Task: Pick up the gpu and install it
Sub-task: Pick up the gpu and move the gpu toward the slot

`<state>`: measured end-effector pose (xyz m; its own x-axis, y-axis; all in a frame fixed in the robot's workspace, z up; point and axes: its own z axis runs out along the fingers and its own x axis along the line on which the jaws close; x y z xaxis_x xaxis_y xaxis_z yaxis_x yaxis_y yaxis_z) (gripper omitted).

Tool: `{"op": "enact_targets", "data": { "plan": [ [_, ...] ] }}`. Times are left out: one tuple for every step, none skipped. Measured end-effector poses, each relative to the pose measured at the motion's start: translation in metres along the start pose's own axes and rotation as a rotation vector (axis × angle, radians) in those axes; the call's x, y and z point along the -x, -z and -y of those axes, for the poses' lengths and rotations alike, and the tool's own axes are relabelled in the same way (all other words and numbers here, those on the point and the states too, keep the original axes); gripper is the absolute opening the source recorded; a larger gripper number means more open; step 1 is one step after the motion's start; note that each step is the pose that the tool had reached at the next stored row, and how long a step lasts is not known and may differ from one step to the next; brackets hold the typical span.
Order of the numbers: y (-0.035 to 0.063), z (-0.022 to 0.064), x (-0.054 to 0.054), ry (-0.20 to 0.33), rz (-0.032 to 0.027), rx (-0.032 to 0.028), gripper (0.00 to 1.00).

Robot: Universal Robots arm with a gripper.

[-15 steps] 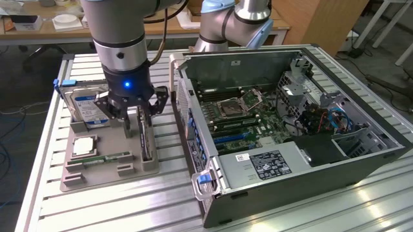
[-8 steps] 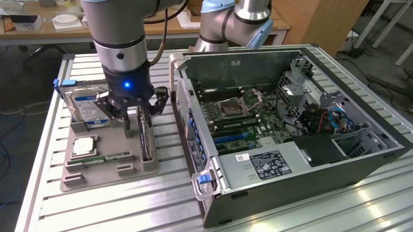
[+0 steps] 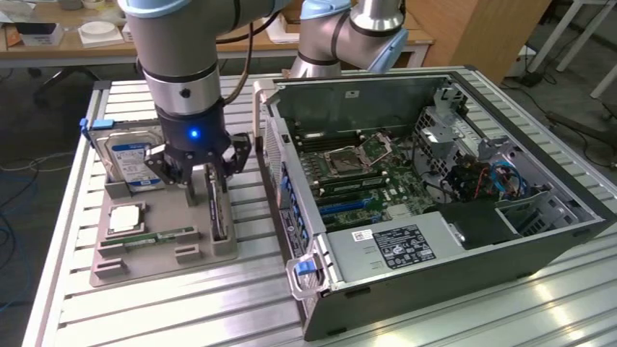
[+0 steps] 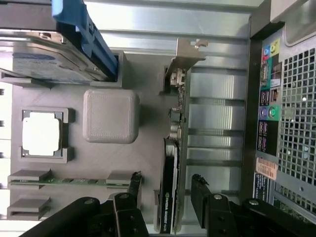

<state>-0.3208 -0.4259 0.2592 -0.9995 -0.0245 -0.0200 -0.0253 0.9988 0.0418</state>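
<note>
Slatted metal table (image 3: 144, 314) carries a grey tray (image 3: 169, 217) with the gpu (image 3: 218, 213) on edge, open tool (image 3: 202, 177) straddling it.

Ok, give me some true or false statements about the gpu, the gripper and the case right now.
1. The gpu stands on edge in the tray. True.
2. The gripper is shut on the gpu. False: it is open, with one finger on each side of the gpu.
3. The case is open, with its motherboard showing. True.
4. The hard drive is inside the case. False: it sits in the tray.
</note>
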Motion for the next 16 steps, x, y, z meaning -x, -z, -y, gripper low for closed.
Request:
{"op": "enact_targets", "data": {
  "plan": [
    [-0.0019, -0.0003, 0.000, 0.000, 0.0000, 0.0000, 0.53],
    [-0.0037, -0.0005, 0.000, 0.000, 0.0000, 0.0000, 0.53],
    [-0.0056, -0.0006, 0.000, 0.000, 0.0000, -0.0001, 0.53],
    [-0.0075, -0.0008, 0.000, 0.000, 0.0001, 0.0000, 0.53],
    [-0.0092, -0.0008, 0.000, 0.000, 0.0000, -0.0001, 0.53],
    [-0.0110, -0.0009, 0.000, 0.000, -0.0001, 0.0000, 0.53],
    [-0.0129, -0.0008, 0.000, 0.000, 0.0000, 0.0000, 0.53],
    [-0.0147, -0.0007, 0.000, 0.000, 0.0000, 0.0000, 0.53],
    [-0.0166, -0.0007, 0.000, 0.000, 0.0000, 0.0000, 0.53],
    [-0.0183, -0.0006, 0.000, 0.000, -0.0001, 0.0000, 0.53],
    [-0.0202, -0.0008, 0.000, 0.000, 0.0001, -0.0001, 0.53],
    [-0.0214, -0.0029, 0.000, 0.000, -0.0002, -0.0002, 0.53],
    [-0.0225, -0.0056, 0.000, 0.000, -0.0001, -0.0001, 0.53],
    [-0.0238, -0.0075, 0.000, 0.000, 0.0000, 0.0000, 0.53],
    [-0.0255, -0.0081, 0.000, 0.000, 0.0000, 0.0000, 0.53],
    [-0.0273, -0.0081, 0.000, 0.000, 0.0001, 0.0001, 0.53]
  ]
}}
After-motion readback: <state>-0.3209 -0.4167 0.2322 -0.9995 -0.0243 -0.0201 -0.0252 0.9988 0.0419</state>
